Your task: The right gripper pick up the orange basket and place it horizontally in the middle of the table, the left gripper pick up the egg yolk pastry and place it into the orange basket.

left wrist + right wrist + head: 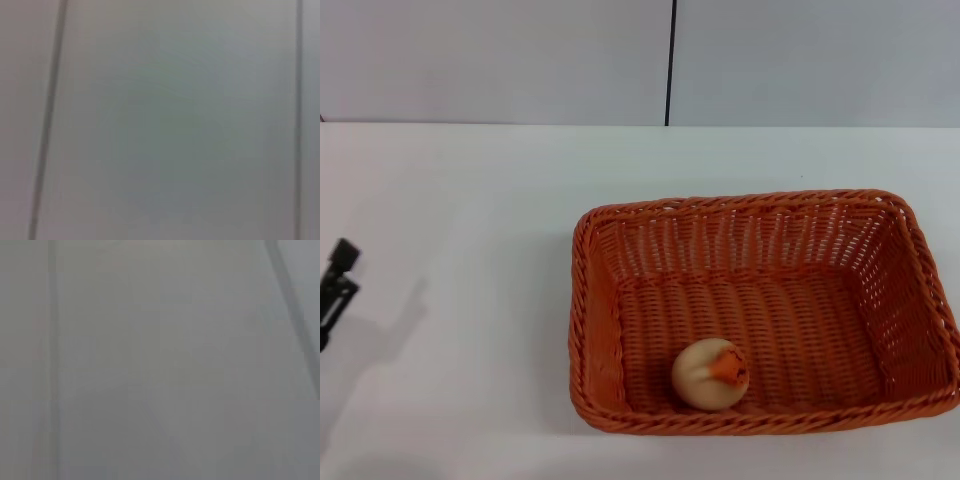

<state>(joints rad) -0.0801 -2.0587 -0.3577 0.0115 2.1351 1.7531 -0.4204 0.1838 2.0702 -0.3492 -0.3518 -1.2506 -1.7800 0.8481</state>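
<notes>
- Head view shows only a small black part of the left gripper (337, 283) at the left edge, low over the table (470, 330) and well apart from the basket; whether its fingers are open or closed I cannot tell, but it holds nothing that can be seen.
- The right gripper is not in this view, and both wrist views show only a plain grey surface with thin dark lines, so its state is also unknown.
- The orange basket (760, 205) stands upright on the table with its long side running left to right, a little to the right of the middle.
- The egg yolk pastry (710, 374) lies on the basket floor near the front wall, its orange patch turned up and to the right.
- I judge that both placements are done, which would explain why the arms are away from the work.
</notes>
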